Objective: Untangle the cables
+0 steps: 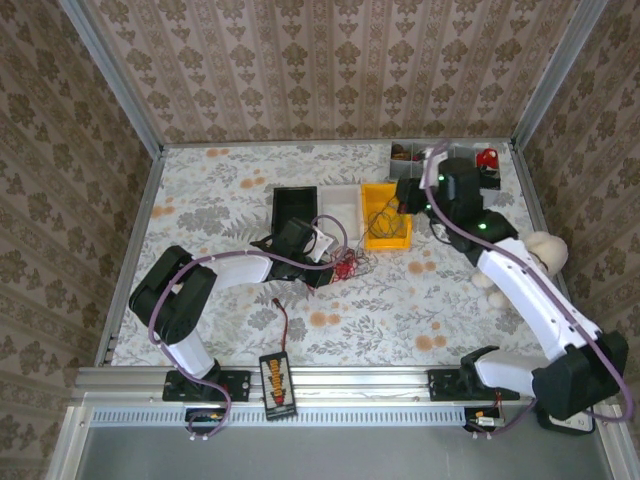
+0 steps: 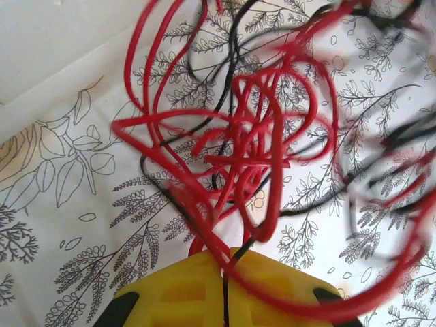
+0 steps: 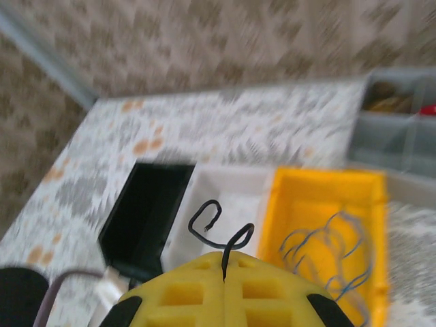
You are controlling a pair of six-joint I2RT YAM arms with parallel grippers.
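The cables (image 2: 252, 136) are a tangle of thin red and black loops hanging over the floral tablecloth; from above they show as a small red-dark bundle (image 1: 346, 264) in the middle of the table. My left gripper (image 2: 225, 264) is shut on red and black strands at the bundle's lower edge, and from above it (image 1: 326, 262) sits just left of the bundle. My right gripper (image 3: 224, 257) is shut on a short curled black wire (image 3: 216, 228), held high above the table. Seen from above, the right gripper (image 1: 398, 203) hovers over the yellow bin (image 1: 386, 238).
Three bins stand side by side at the back: black (image 1: 296, 208), white (image 1: 342, 197) and yellow (image 3: 320, 197), the yellow one holding thin blue wires (image 3: 334, 238). A grey compartment box (image 1: 470, 158) stands at the back right. An orange-black device (image 1: 277, 382) lies at the near edge.
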